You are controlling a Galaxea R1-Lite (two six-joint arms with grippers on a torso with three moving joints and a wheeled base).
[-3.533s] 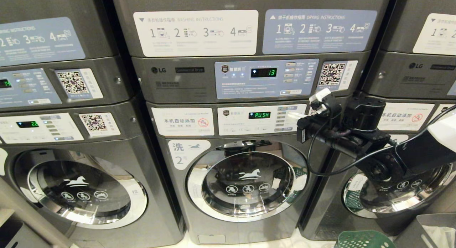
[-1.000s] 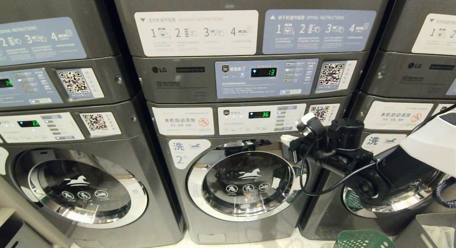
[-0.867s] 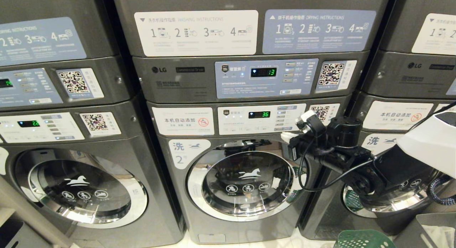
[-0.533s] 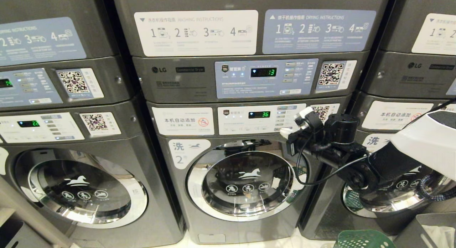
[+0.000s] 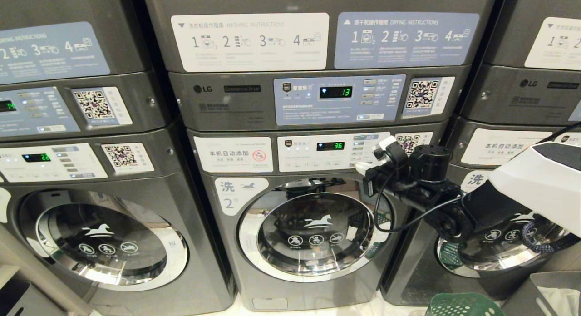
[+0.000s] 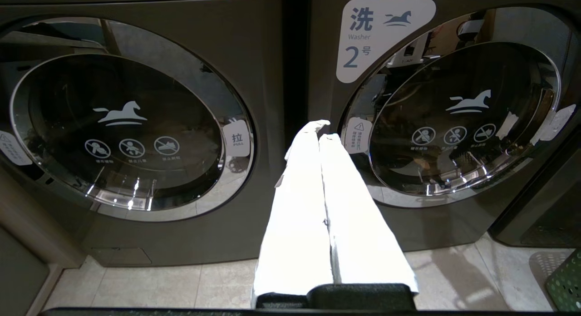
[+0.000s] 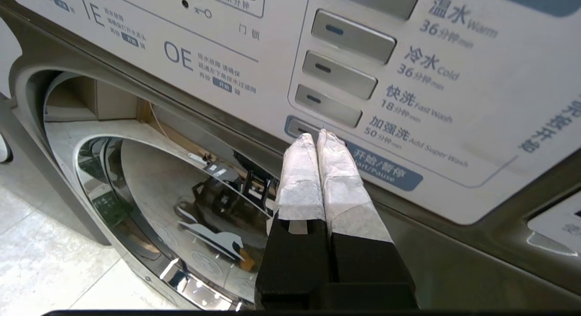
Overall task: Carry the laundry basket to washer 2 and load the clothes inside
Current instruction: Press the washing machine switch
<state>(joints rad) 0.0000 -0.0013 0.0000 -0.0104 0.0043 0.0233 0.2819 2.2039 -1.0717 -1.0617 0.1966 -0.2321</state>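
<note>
Washer 2 [image 5: 313, 234] stands in the middle of the head view with its round glass door [image 6: 458, 120] closed and its display [image 5: 330, 146] reading 36. My right gripper [image 5: 361, 166] is shut and empty. Its taped fingertips [image 7: 316, 135] point at the start/pause button [image 7: 297, 126] at the panel's lower right; contact cannot be told. My left gripper [image 6: 323, 130] is shut and empty, held low between washer 2 and the washer to its left. The green laundry basket [image 5: 460, 305] sits on the floor at the lower right. The clothes are hidden.
Stacked grey washers and dryers fill the wall, with one machine [image 5: 104, 243] on the left and another [image 5: 499, 248] on the right behind my right arm. A grey bin [image 5: 544, 291] stands beside the basket. Pale tiled floor [image 6: 159, 284] runs along the front.
Washer 2's display changed from PUSH to 36. My right gripper dropped away from the panel, then rose and moved left again to its lower right corner.
</note>
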